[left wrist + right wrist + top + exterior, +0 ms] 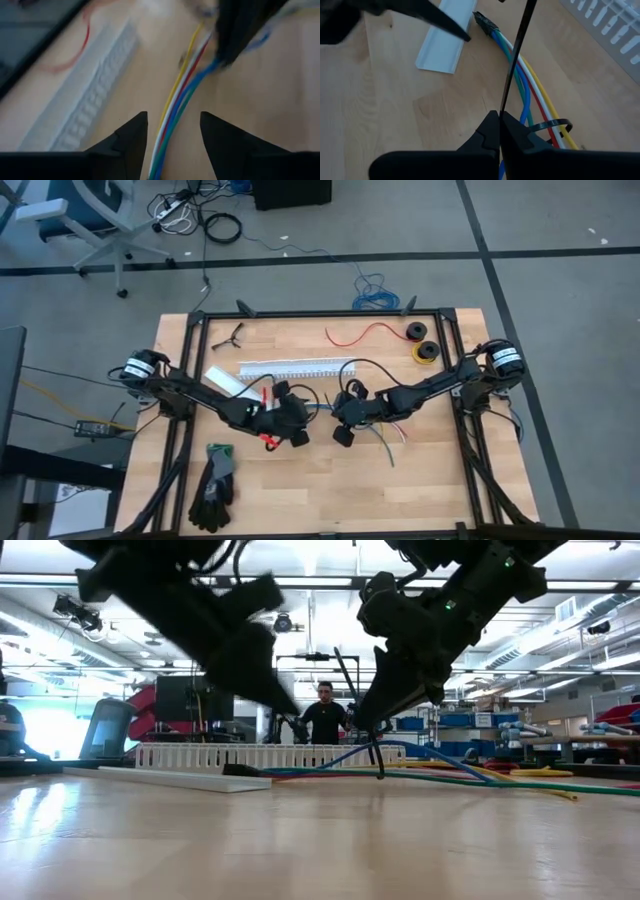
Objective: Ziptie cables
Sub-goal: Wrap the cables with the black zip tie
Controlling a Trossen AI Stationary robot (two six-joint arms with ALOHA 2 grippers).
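Note:
The cables (522, 75), thin yellow, white, red, blue and green wires with a dark-sleeved end (482, 21), lie on the table's middle (322, 408). A black ziptie (551, 125) is looped around them. My right gripper (500, 120) is shut on the ziptie's strap just above the bundle (378, 755). My left gripper (172, 135) is open and hovers over the cables (175, 100), one finger on either side, touching nothing. In the high view the left gripper (290, 420) and the right gripper (345, 415) face each other closely. My right gripper pinches the ziptie's thin black strap (506, 102) between its two shut fingers, close beside the loop. The fingers come down slanting from the table's right. The strap's free tail (522, 45) sticks out beyond the fingertips, across the cables, which lie on the table.
The white slotted channel (290, 369) lies beyond the grippers, and its flat cover strip (225, 378) lies slanting under the left arm. Black gloves (213, 485) are near the front left. A red wire (365, 332), a black roll (415, 331) and a yellow roll (426, 352) sit far right. A person (325, 718) stands beyond the table.

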